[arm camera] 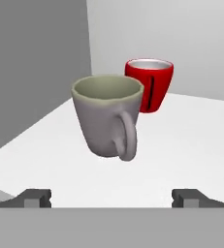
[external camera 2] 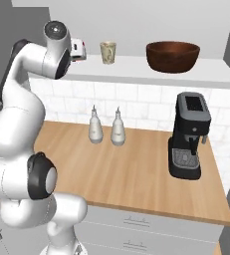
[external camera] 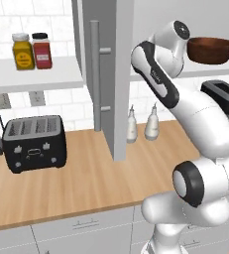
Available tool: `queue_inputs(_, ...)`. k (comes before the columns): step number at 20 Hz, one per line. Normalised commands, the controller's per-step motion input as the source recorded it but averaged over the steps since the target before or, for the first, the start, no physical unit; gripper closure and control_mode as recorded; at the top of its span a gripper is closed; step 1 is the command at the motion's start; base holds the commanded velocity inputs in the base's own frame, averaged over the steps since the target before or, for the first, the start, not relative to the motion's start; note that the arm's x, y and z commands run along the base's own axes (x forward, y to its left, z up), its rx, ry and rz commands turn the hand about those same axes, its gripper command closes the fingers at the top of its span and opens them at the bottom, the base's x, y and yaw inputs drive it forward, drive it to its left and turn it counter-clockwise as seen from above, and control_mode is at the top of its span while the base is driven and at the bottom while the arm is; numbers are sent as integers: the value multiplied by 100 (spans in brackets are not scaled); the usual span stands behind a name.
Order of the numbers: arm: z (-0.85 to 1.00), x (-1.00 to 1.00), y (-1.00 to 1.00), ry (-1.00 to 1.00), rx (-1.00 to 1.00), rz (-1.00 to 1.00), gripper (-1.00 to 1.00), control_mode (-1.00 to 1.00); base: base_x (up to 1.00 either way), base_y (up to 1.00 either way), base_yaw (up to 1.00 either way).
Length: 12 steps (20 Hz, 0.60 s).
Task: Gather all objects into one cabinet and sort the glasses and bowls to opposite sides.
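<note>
In the hand view a dull grey mug (arm camera: 108,116) stands close ahead on the cabinet's white shelf (arm camera: 191,145), its handle turned toward me. A red tumbler (arm camera: 150,85) sits just behind it to the right, near the grey back wall. My gripper (arm camera: 112,198) is open, with its fingertips wide apart and short of the mug, nothing between them. In the right base view a cream mug (external camera 2: 107,52) and the wide dark brown bowl (external camera 2: 172,56) rest on the same shelf, to the right of my hand (external camera 2: 77,50). The bowl (external camera: 211,49) also shows past my arm.
The grey cabinet door (external camera: 117,74) with its bar handle (external camera: 95,74) stands open left of the arm. Two white bottles (external camera 2: 106,127) and a coffee machine (external camera 2: 188,134) stand on the wooden counter below. A toaster (external camera: 34,143) and spice jars (external camera: 31,50) lie further left.
</note>
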Motion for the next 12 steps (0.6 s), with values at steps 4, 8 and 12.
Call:
queue_inputs(4, 0, -82, -79, -2, 0, 0, -100, -100, 0, 0, 0)
queue_inputs(8, 20, -18, -85, 0, 0, 0, -100, -100, 0, 0, 0)
queue_inputs(12, 13, 3, -83, 0, 0, -4, -100, -100, 0, 0, 0)
